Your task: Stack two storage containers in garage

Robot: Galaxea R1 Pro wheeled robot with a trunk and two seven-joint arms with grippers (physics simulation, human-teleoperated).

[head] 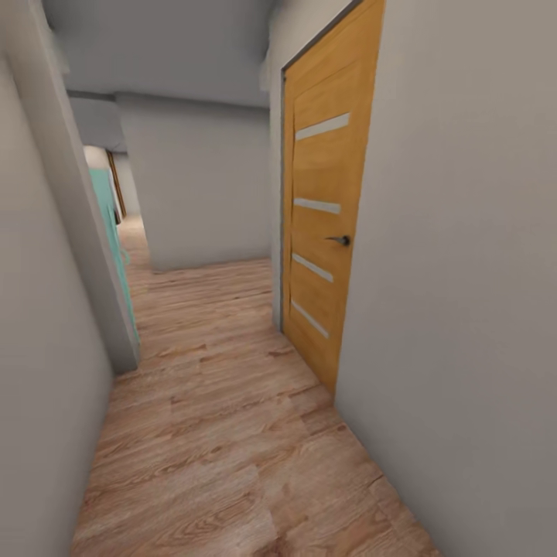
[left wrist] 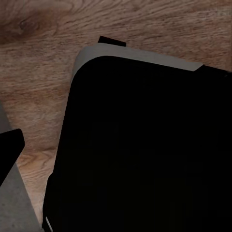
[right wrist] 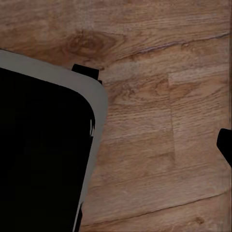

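The two storage containers are out of view. I am in a narrow corridor with a light wood plank floor (head: 232, 433). In the left wrist view one dark fingertip (left wrist: 9, 150) of my left gripper shows at the frame's edge, above the planks. In the right wrist view a dark fingertip (right wrist: 225, 145) of my right gripper likewise sits at the frame's edge. Nothing lies between the fingers of either gripper, and both stand open. My black, grey-rimmed base (left wrist: 145, 145) lies under both wrist cameras, and its rounded corner (right wrist: 43, 154) is in the right wrist view.
A shut orange wooden door (head: 321, 224) with a dark handle (head: 340, 240) is set in the right wall. Grey walls close in on both sides. A grey wall (head: 197, 186) blocks the corridor ahead, with a passage running past a teal panel (head: 116, 247) at the left.
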